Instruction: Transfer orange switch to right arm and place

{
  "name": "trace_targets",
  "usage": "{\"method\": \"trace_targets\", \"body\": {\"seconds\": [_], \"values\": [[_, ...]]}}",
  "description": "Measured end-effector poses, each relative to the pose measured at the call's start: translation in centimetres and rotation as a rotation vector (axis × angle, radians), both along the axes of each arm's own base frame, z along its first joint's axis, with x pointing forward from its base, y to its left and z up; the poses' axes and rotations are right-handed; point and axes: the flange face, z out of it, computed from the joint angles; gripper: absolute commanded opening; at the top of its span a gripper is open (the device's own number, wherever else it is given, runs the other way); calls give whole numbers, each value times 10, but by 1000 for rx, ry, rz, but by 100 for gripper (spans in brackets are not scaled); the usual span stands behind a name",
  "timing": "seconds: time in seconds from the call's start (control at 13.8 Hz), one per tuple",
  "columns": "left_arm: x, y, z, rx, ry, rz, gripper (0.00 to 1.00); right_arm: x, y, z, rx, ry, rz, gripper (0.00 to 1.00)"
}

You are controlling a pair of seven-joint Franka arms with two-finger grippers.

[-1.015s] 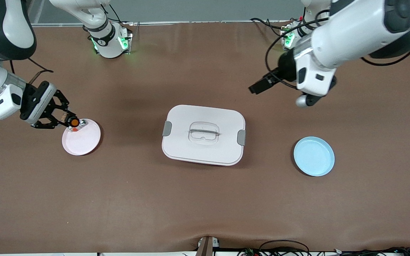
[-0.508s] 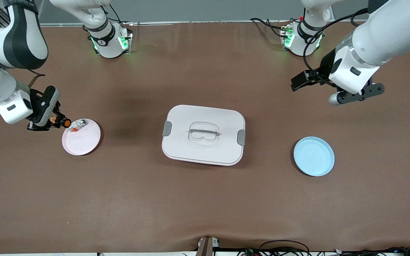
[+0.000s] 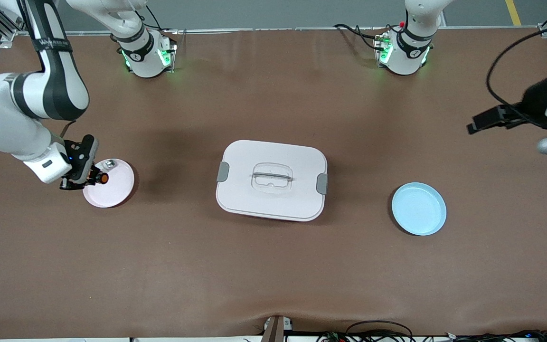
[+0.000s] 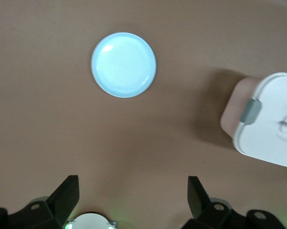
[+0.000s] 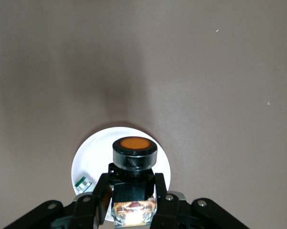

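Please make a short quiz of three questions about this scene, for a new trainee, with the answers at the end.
1. True or false: the right gripper is shut on the orange switch.
2. What is the switch over? A) the blue plate B) the pink plate C) the white box
3. Fill in: the left gripper stands ____ and holds nothing.

Key
1. True; the switch sits between its fingers.
2. B, the pink plate, where a small silver piece also lies. The blue plate and the white box lie apart from it.
3. open
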Motion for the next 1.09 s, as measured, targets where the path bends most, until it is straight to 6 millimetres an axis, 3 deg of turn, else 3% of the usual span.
{"method": "trace_targets", "body": {"seconds": [0.15,0.36,0.65,0.8,1.09], "values": [[3,25,-6,2,7,19,100,2,-6,-20,-13,3,17,0],[6,43,-18,-8,23,-7,100,-3,-20,-51,-43,-19,29,0],[4,74,-20,-17,16,-24,100,-12,-34,-84,-60,0,26,0],[3,74,-21,-12,4,-43,100,-15,-37,-95,-66,7,28,0],[-7,54,-22,38,-35,-68,100,-34,-36,-122,-77,-48,43,0]]}}
